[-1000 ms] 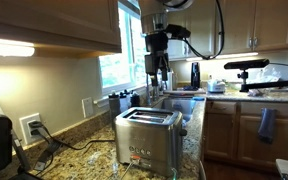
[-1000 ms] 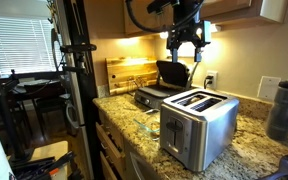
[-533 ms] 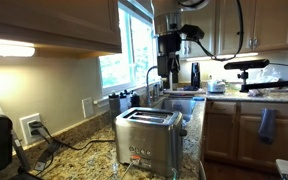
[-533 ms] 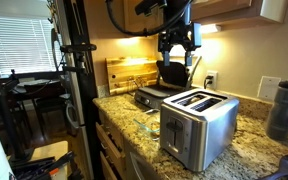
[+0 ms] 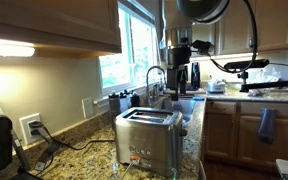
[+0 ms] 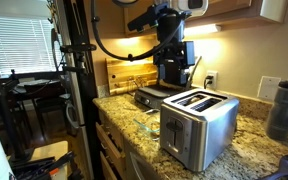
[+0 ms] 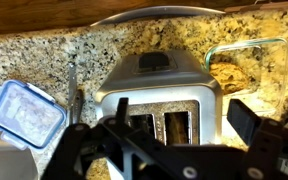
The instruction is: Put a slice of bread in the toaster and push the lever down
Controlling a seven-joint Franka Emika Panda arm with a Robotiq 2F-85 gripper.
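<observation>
The brushed steel toaster (image 5: 147,140) stands on the granite counter, and it shows in both exterior views (image 6: 199,125). In the wrist view its top (image 7: 159,80) lies straight below me, with two slots (image 7: 144,127). My gripper (image 7: 182,116) hangs above the slots, open and empty, with the fingers (image 7: 242,120) spread wide. In the exterior views the gripper (image 5: 179,78) (image 6: 172,72) is above the toaster. A clear glass container (image 7: 246,62) beside the toaster holds brownish food, possibly bread. I cannot tell whether anything is inside the slots.
A blue-rimmed lid (image 7: 26,112) lies on the counter to the side of the toaster. A black griddle-like appliance (image 6: 159,88) and a wooden board (image 6: 129,72) stand by the wall. A sink faucet (image 5: 154,75), a grey bottle (image 6: 284,108) and wall cabinets are nearby.
The arm has moved a little sideways and come down somewhat. The gripper stayed open and empty. The toaster has not moved.
</observation>
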